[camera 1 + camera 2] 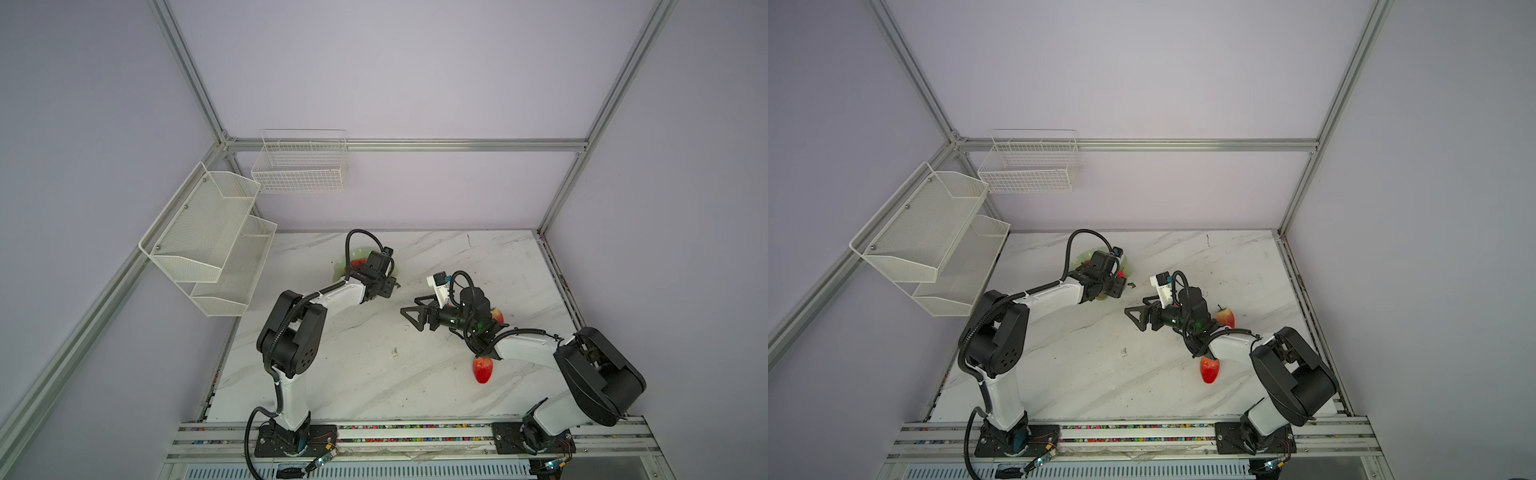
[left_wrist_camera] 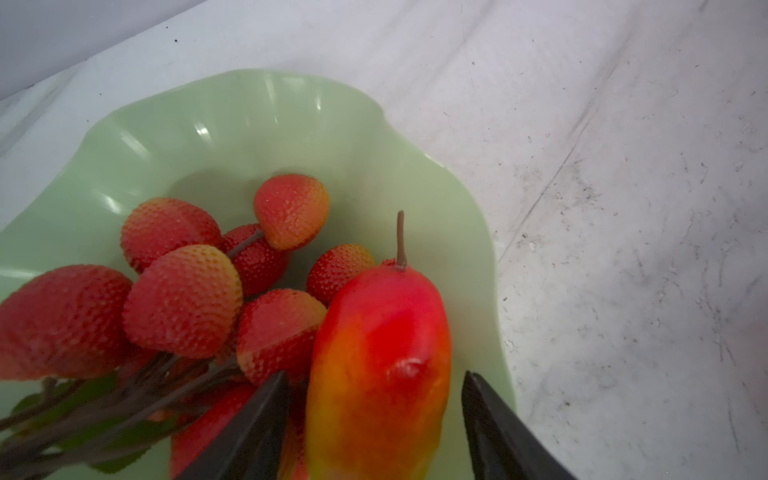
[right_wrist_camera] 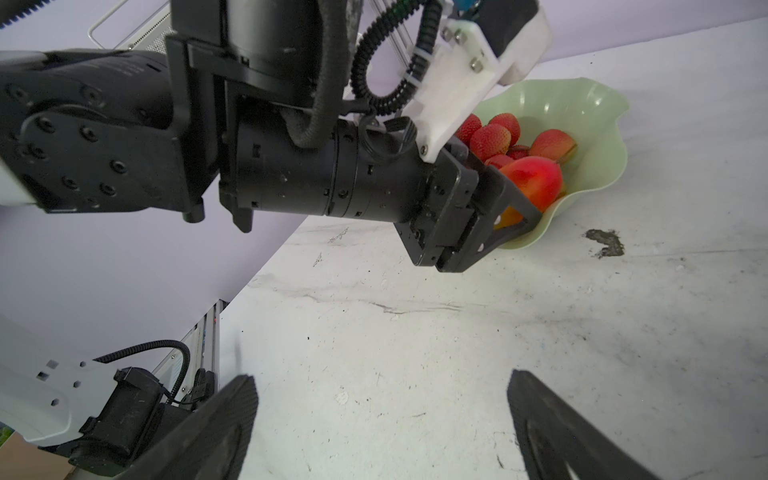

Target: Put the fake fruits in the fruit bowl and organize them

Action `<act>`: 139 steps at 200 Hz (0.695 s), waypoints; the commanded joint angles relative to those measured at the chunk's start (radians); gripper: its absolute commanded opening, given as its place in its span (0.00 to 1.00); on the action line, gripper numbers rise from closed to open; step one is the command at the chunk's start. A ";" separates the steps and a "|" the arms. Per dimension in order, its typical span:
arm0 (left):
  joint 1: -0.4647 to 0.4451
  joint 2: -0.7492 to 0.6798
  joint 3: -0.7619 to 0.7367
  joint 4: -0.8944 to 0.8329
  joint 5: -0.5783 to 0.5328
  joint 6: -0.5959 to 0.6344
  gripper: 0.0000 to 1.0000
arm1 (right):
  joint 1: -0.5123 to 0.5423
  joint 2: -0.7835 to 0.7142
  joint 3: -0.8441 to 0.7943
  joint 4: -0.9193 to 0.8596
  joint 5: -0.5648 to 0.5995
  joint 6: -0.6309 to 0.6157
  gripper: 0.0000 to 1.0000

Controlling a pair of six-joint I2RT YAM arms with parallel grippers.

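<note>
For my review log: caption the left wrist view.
Left gripper open astride the mango, lying beside the red fruit bunch in the green fruit bowl.

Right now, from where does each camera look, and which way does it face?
Both top views: high in front, looking down on the table; both arms show.
Left wrist: above the fruit bowl, facing the mango; left gripper fingertips show.
Right wrist: low, facing the left arm and bowl; right gripper fingertips show.
Wrist views share bowl, mango.

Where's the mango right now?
Left wrist view: the mango lies in the fruit bowl on the table's left, beside the red fruit bunch, between the left gripper's open jaws.
</note>
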 commanded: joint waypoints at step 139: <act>-0.347 -0.065 -0.059 0.209 0.139 -0.055 0.74 | -0.230 -0.712 -0.252 -0.555 -0.020 0.079 0.97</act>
